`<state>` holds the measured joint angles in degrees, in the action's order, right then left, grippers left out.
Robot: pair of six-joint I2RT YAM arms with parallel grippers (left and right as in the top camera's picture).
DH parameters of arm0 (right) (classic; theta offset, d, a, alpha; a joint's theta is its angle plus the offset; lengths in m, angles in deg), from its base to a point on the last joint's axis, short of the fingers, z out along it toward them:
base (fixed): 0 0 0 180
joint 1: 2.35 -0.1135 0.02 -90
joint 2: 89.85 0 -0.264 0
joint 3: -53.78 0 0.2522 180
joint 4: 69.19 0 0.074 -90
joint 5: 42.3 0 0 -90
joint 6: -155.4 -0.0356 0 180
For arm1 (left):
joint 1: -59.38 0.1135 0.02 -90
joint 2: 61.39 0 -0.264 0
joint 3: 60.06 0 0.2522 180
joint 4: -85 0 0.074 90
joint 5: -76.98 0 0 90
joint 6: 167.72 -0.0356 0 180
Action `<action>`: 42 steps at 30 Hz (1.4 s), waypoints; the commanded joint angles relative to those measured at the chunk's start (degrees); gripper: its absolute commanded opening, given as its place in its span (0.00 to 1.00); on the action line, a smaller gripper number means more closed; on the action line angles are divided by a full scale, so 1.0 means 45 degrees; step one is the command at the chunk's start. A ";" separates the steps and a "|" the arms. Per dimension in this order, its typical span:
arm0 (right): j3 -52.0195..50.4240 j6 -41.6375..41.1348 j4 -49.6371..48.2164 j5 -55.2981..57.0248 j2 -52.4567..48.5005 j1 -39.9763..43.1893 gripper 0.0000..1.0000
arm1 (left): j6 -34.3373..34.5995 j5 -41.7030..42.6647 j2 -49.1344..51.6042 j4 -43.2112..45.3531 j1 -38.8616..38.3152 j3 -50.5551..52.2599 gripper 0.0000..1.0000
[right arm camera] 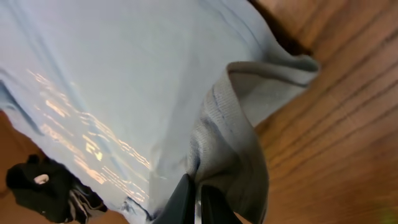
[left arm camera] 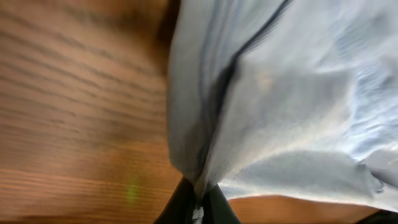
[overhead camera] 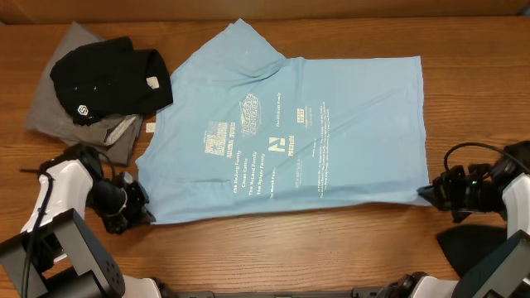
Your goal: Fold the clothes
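Note:
A light blue T-shirt [overhead camera: 290,124] with pale print lies spread flat across the middle of the wooden table. My left gripper [overhead camera: 139,207] is shut on its near left corner; the left wrist view shows the cloth [left arm camera: 280,106] pinched between the fingers [left arm camera: 199,208]. My right gripper [overhead camera: 437,192] is shut on its near right corner; the right wrist view shows the bunched hem [right arm camera: 224,124] between the fingers [right arm camera: 198,199].
A black garment [overhead camera: 112,76] lies on a grey one [overhead camera: 62,103] at the far left of the table. A dark item [overhead camera: 468,240] lies at the near right edge. Bare wood [overhead camera: 290,248] runs along the front.

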<state>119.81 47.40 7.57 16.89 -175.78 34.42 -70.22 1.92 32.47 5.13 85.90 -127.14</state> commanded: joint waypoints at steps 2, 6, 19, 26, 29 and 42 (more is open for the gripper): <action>0.0437 -0.0432 -0.0335 -0.0563 0.0262 0.0049 0.04 | -0.0675 0.0729 -0.0034 0.0151 0.0024 -0.1010 0.04; 0.0437 -0.0719 -0.0874 -0.0568 0.0262 0.0044 0.04 | -0.1073 0.1452 -0.0034 0.0704 -0.0097 -0.1263 0.04; 0.0432 -0.1389 -0.3254 -0.1515 0.0257 -0.0029 0.04 | -0.1496 0.2982 -0.0034 0.3512 -0.1137 -0.1263 0.04; 0.0432 -0.1690 -0.4284 -0.1520 0.0233 -0.0029 0.05 | -0.1486 0.2477 -0.0034 0.4444 -0.1846 -0.1263 0.05; 0.0432 -0.1724 -0.4571 -0.1515 0.0233 -0.0063 0.05 | -0.1481 0.1875 -0.0029 0.4522 -0.1904 -0.1263 0.05; 0.0398 -0.1724 -0.5042 -0.1491 0.0233 -0.1365 0.08 | -0.1282 0.1880 -0.0029 0.5756 -0.1899 -0.1263 0.05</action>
<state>120.16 39.92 -15.33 10.42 -175.76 30.12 -75.33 11.36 32.47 30.62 77.45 -131.53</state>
